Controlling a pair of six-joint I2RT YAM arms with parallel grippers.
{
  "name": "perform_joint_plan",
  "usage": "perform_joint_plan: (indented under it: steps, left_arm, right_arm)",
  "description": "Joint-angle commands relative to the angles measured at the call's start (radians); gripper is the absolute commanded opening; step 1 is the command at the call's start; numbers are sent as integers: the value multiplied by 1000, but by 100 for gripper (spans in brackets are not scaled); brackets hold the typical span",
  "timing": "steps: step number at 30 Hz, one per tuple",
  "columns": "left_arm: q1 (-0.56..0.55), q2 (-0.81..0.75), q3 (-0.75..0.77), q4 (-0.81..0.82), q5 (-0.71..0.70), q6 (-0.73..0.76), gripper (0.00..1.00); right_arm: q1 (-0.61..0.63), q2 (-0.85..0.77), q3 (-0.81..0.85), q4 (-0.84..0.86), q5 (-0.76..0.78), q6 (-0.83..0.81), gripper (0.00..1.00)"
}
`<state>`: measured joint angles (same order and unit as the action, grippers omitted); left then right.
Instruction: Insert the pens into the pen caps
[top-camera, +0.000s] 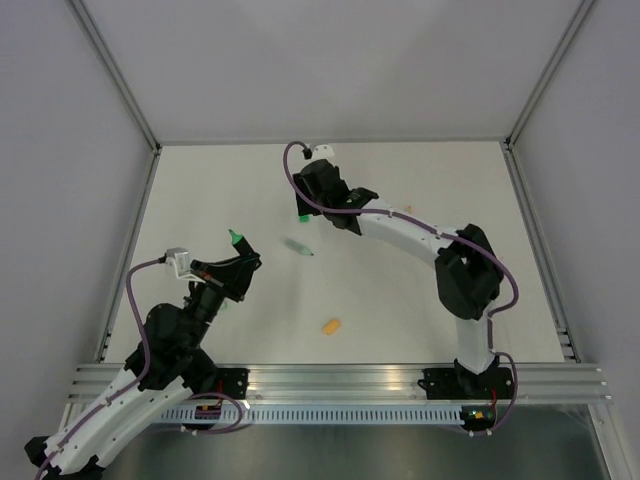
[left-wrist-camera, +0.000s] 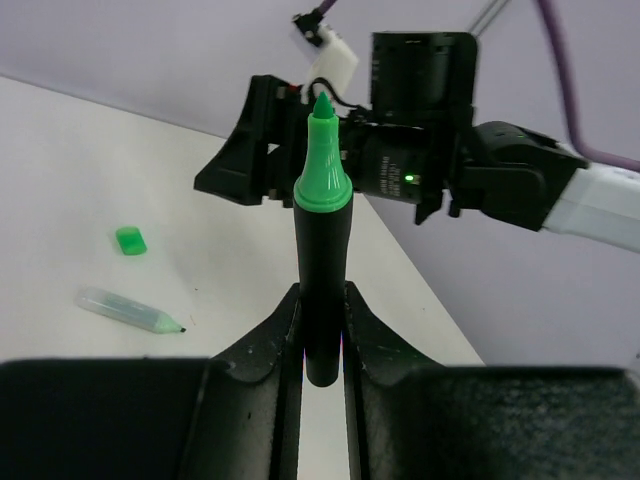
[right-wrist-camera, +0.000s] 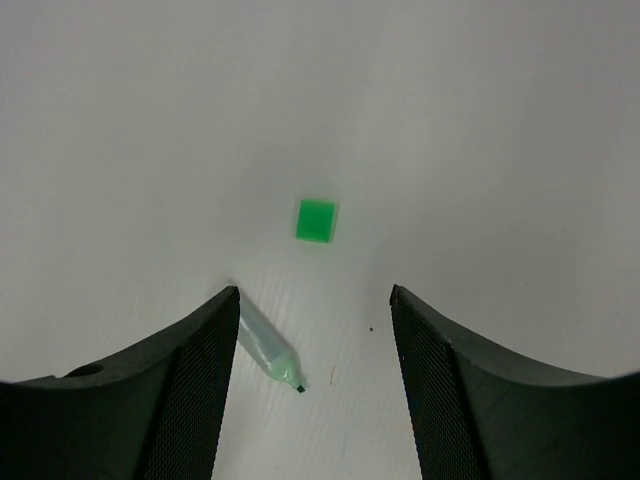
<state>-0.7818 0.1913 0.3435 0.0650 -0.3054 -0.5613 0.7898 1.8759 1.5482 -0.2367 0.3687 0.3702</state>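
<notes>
The left gripper (left-wrist-camera: 322, 308) clamps the black, green-tipped marker (left-wrist-camera: 322, 240) upright at lower centre of its wrist view. The right gripper (right-wrist-camera: 313, 300) stands wide below the bright green cap (right-wrist-camera: 316, 220) at mid-frame, with the pale green marker (right-wrist-camera: 266, 346) lying lower left.

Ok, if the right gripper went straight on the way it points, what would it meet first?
Most likely the bright green cap, lying almost centred ahead of the open right gripper on the table. The pale green pen sits off to the side by one finger. Depth is unclear.
</notes>
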Motion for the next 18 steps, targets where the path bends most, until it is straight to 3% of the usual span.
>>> perform_joint_plan:
  steps: [1,7,18]
  left_arm:
    - [1,-44,-1,-50,-80,-18,2]
    - [1,-82,-3,-59,-104,-31,2]
    - [1,-98,-4,-91,-112,-35,2]
  right_arm:
    - [-21,157,192,-104,-56,-56,68]
    - [-35,334,299,-138,-109,-70,67]
    - [-41,503,449,-162,-137,-103,67]
